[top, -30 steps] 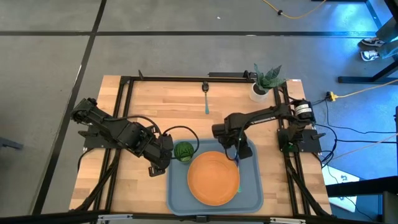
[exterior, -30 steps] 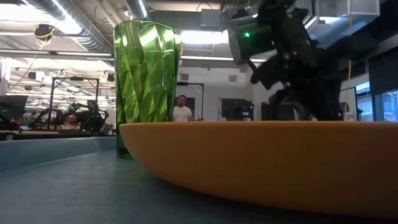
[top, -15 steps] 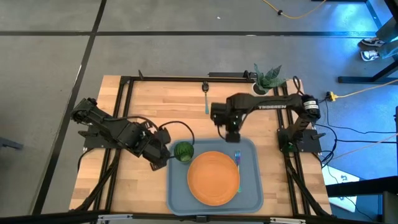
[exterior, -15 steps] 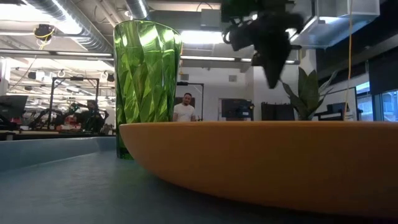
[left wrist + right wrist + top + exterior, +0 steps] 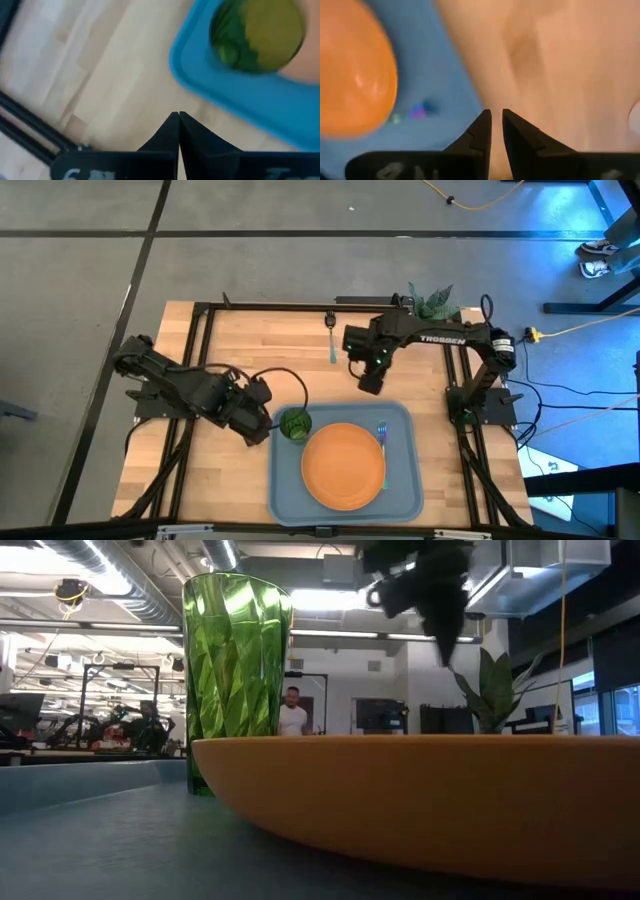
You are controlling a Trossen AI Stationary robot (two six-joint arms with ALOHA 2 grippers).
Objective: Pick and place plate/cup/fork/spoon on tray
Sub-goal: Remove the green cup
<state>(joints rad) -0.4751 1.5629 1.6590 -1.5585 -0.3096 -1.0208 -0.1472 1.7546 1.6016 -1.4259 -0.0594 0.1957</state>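
The fork (image 5: 381, 434) lies on the tray (image 5: 405, 498), touching the plate's (image 5: 343, 466) right edge, its long axis running from near edge to far, purple head toward the far rim. The right gripper (image 5: 368, 383), fingers slightly apart and empty, has risen over the desk (image 5: 290, 340) since earlier. The left gripper (image 5: 258, 430) is moving high over the desk, left of the cup (image 5: 294, 423), fingers together.
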